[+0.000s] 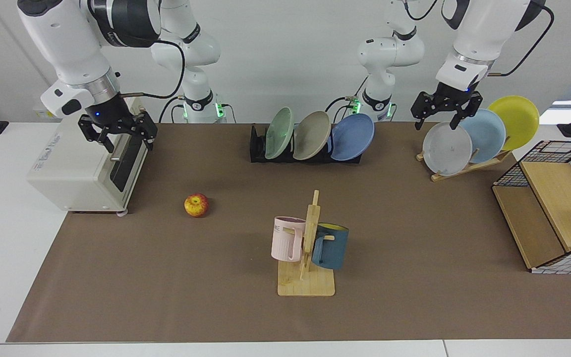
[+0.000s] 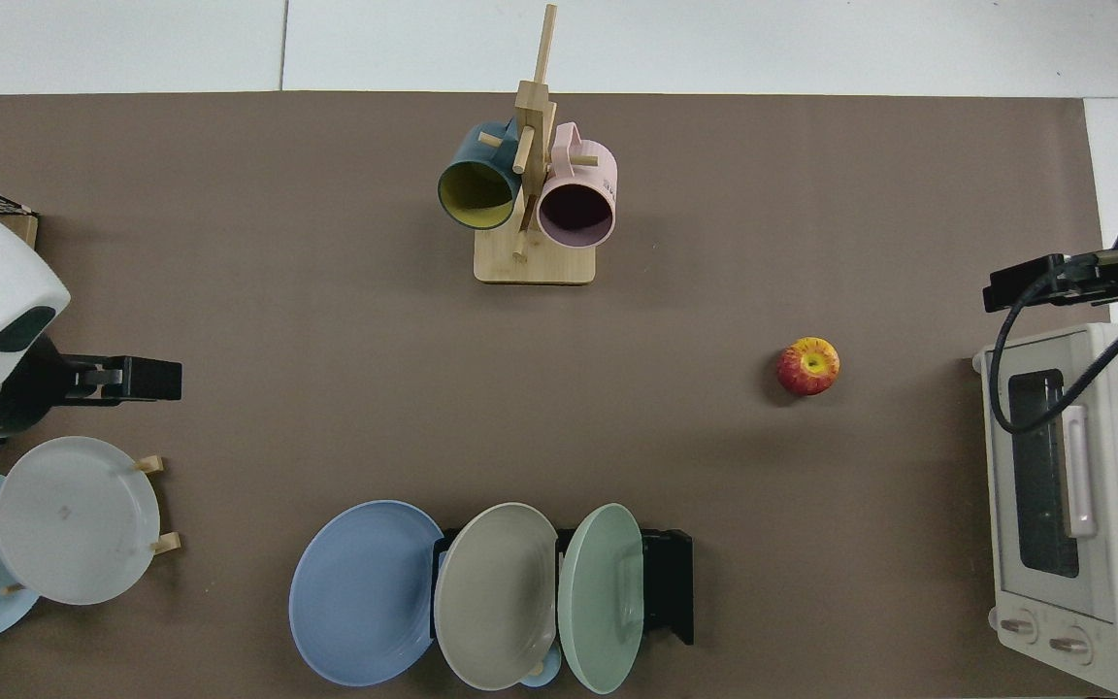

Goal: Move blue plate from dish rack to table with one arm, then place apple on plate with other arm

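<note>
The apple (image 1: 196,205) sits alone on the table (image 1: 166,297). Behind it, the blue plate (image 1: 352,137) leans in the dish rack (image 1: 258,148). Both grippers hang spread and empty: left gripper (image 1: 439,121) above a grey plate (image 1: 446,148), right gripper (image 1: 126,142) over a toaster oven (image 1: 82,173).

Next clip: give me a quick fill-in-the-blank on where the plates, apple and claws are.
1. The blue plate leans in the black ____.
2. The apple lies on the brown ____.
3. The right claw hangs open above the white ____.
4. The left claw hangs open above the ____ plate on the wooden stand.

Missing: dish rack; mat; oven; grey
</note>
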`<state>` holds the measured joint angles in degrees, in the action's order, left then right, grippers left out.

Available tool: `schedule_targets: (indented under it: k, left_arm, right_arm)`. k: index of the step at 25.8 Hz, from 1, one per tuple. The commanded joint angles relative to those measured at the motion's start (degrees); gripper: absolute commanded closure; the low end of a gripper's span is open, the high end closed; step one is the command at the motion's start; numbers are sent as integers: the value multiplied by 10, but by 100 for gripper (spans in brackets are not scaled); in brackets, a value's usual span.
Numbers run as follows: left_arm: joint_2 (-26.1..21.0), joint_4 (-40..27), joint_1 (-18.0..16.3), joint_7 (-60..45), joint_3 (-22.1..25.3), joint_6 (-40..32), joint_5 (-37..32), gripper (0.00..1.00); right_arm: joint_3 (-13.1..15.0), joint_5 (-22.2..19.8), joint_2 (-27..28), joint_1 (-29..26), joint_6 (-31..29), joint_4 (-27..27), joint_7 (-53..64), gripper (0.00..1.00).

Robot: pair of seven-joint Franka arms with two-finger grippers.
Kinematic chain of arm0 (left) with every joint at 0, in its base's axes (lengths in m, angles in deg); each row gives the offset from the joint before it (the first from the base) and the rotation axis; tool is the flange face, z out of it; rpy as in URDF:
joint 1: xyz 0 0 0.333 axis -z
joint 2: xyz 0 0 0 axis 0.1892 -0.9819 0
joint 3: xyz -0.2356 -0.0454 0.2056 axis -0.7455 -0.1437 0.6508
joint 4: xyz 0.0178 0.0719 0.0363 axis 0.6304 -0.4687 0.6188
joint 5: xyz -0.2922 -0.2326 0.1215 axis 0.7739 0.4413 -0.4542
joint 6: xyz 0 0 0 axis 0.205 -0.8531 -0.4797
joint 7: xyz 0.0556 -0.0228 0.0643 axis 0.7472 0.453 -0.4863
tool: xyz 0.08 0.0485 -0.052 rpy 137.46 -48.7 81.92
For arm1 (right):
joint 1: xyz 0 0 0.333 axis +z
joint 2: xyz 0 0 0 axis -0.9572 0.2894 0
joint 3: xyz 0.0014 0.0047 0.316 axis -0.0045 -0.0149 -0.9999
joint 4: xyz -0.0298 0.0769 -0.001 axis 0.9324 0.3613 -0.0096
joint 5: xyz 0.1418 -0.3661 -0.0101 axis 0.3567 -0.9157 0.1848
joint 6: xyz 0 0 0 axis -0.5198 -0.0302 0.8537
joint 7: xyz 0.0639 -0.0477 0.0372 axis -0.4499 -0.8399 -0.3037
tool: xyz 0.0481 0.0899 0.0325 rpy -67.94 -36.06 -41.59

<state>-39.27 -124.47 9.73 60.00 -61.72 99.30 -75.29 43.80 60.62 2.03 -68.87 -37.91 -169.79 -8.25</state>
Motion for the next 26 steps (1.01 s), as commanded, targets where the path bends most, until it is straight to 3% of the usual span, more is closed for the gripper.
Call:
schedule_targets:
  k: [1, 20, 26]
  left_arm:
    - [-2, 7, -1, 10, 0, -18, 9, 0]
    - [9, -5, 4, -3, -11, -28, 8, 0]
    - [54, -63, 4, -100, -82, -25, -72, 0]
  right_arm:
    - [-3, 3, -2, -3, 7, 1, -10, 0]
    - [-3, 3, -2, -3, 7, 1, -10, 0]
    - [-3, 3, -2, -3, 7, 1, -11, 0]
